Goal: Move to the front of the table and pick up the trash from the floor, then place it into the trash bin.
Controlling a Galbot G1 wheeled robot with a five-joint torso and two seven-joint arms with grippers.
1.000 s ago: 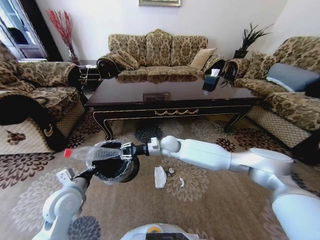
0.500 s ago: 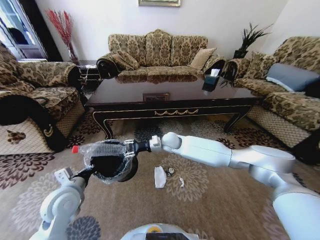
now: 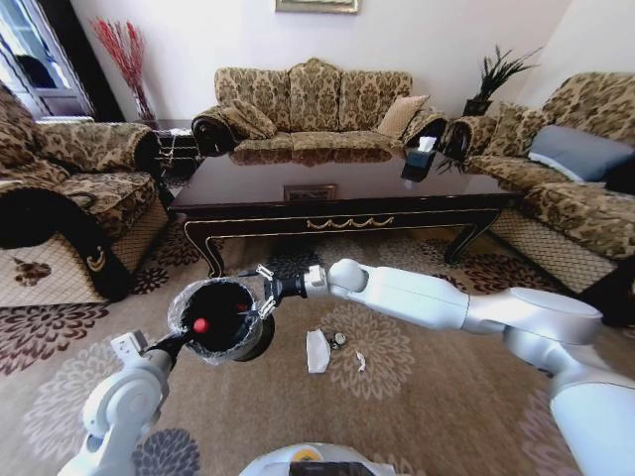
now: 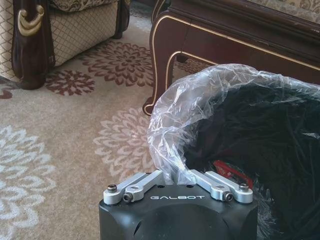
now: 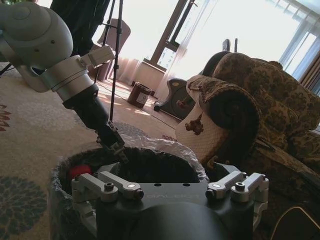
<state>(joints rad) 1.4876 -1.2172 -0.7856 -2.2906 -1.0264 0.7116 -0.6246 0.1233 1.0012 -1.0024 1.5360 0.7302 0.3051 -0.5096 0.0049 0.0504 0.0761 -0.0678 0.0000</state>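
The black trash bin (image 3: 220,319) with its clear liner stands on the patterned floor (image 3: 417,397) in front of the dark table (image 3: 337,188). Inside it lies the bottle, of which the red cap (image 3: 200,324) shows; the cap (image 5: 80,171) also appears in the right wrist view. My right gripper (image 3: 264,291) hovers open at the bin's far rim, holding nothing. My left gripper (image 4: 177,176) is shut on the liner (image 4: 200,110) at the near rim. A white wrapper (image 3: 317,350) and small scraps (image 3: 340,340) lie on the carpet to the right of the bin.
Patterned sofas (image 3: 313,99) ring the table on three sides. An armchair (image 3: 60,208) stands close at the left. A tissue box (image 3: 420,159) sits on the tabletop. Open carpet lies to the right of the wrapper.
The right gripper, which held the bottle level over the bin, has opened. The bottle has dropped into the bin. The left arm has stayed put.
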